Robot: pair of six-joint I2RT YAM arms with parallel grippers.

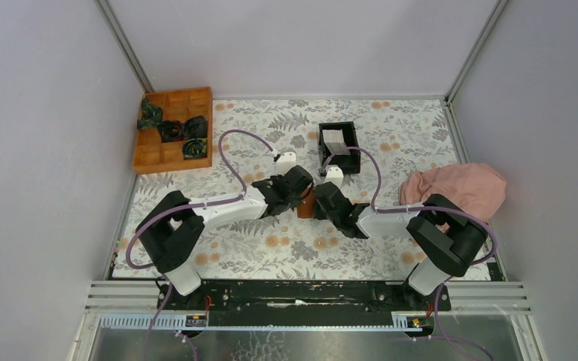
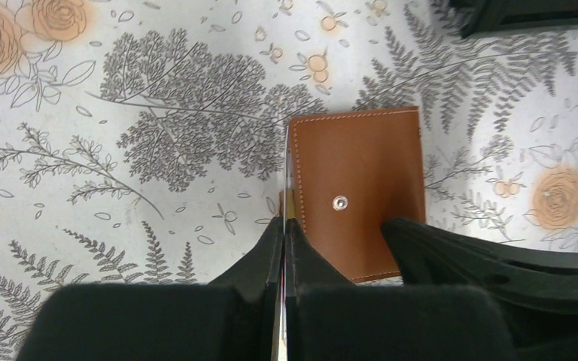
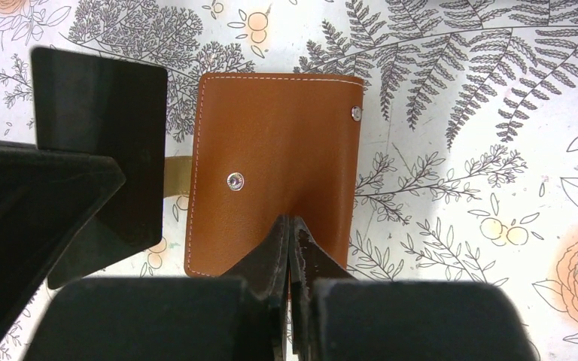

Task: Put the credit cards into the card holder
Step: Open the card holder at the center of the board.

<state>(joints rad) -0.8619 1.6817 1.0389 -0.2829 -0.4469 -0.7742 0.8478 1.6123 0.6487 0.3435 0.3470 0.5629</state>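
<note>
Table cover (image 2: pixel 158 113): white, printed with grey ferns and leafy sprigs, orange roses, small orange berries.
Card holder (image 3: pixel 271 165): reddish-brown leather look, pale stitching along edge, two silver snap studs.
Left gripper (image 2: pixel 284 226), right gripper (image 3: pixel 290 226): matte black.
Held card (image 3: pixel 98 150): face looks black and glossy; edge shows thin white in left wrist view.
Arms: white and black; cables (image 1: pixel 229 150) purple.
Box (image 1: pixel 322 147): black; credit cards (image 1: pixel 334 138) inside white.
Tray (image 1: pixel 169 162): orange wood; contents dark green-black.
Cloth (image 1: pixel 459 188): dusty pink.
Walls: pale grey.
</note>
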